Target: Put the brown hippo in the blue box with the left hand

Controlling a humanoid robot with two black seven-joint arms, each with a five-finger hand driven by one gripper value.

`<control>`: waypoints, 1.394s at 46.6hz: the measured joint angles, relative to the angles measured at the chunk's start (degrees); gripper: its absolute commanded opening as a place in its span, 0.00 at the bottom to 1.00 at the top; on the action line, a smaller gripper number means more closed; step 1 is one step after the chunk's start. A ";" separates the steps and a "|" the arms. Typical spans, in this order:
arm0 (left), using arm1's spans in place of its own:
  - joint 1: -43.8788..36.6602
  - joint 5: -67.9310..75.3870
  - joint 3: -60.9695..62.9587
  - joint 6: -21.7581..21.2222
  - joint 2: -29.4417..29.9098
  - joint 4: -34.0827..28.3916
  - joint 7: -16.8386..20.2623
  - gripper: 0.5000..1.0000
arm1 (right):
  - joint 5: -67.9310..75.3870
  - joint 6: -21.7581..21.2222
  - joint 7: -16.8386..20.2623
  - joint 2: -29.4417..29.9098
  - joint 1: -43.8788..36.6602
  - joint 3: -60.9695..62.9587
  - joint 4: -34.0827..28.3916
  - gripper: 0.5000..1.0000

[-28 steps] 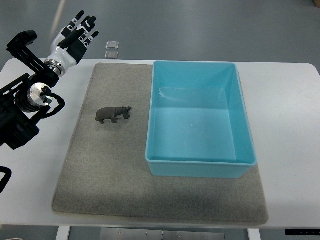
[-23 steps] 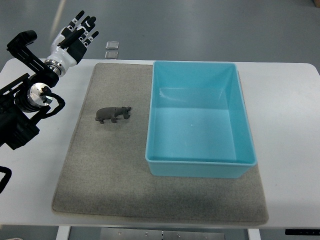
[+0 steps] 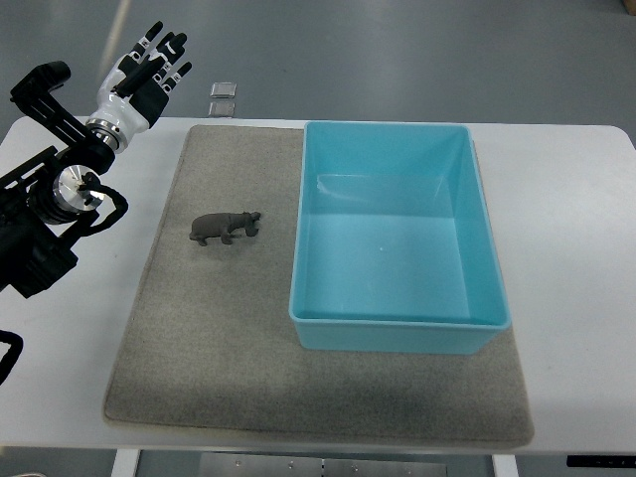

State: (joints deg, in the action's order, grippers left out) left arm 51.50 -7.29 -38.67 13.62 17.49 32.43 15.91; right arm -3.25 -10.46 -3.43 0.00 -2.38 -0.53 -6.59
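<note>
A small brown hippo (image 3: 226, 228) stands on the grey mat (image 3: 209, 348), left of the blue box (image 3: 397, 328). The box is a light blue open bin with nothing inside. My left hand (image 3: 149, 70) hovers beyond the table's far left corner, well up and left of the hippo, with its fingers spread and holding nothing. Its black arm comes in along the left edge. The right arm does not show.
A white table (image 3: 576, 248) carries the mat and box. Two small clear squares (image 3: 224, 97) lie on the floor past the table's far edge, just right of my hand.
The left hand has shifted very slightly up and to the left. The hippo and the box have not moved.
</note>
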 measured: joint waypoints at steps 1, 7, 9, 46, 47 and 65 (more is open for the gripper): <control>0.00 0.00 0.00 0.00 0.00 0.00 0.00 0.99 | 0.00 0.00 0.00 0.00 0.00 0.00 0.00 0.87; 0.00 0.00 0.00 0.00 0.00 0.00 0.00 0.99 | 0.00 0.00 0.00 0.00 0.00 0.00 0.00 0.87; 0.00 0.00 0.00 0.00 0.00 0.00 0.00 0.99 | 0.00 0.00 0.00 0.00 0.00 0.00 0.00 0.87; 0.00 0.00 -0.09 0.01 0.00 0.00 0.00 0.99 | 0.00 0.00 0.00 0.00 0.01 0.00 0.00 0.87; 0.00 0.00 -0.09 0.01 0.00 0.00 0.00 0.99 | 0.00 0.00 0.00 0.00 0.01 0.00 0.00 0.87; 0.00 0.00 -0.03 0.01 0.00 0.00 0.00 0.99 | 0.00 0.00 0.00 0.00 0.01 0.00 0.00 0.87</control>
State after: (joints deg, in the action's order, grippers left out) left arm 51.50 -7.29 -38.70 13.62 17.49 32.43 15.91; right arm -3.25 -10.46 -3.43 0.00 -2.37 -0.53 -6.59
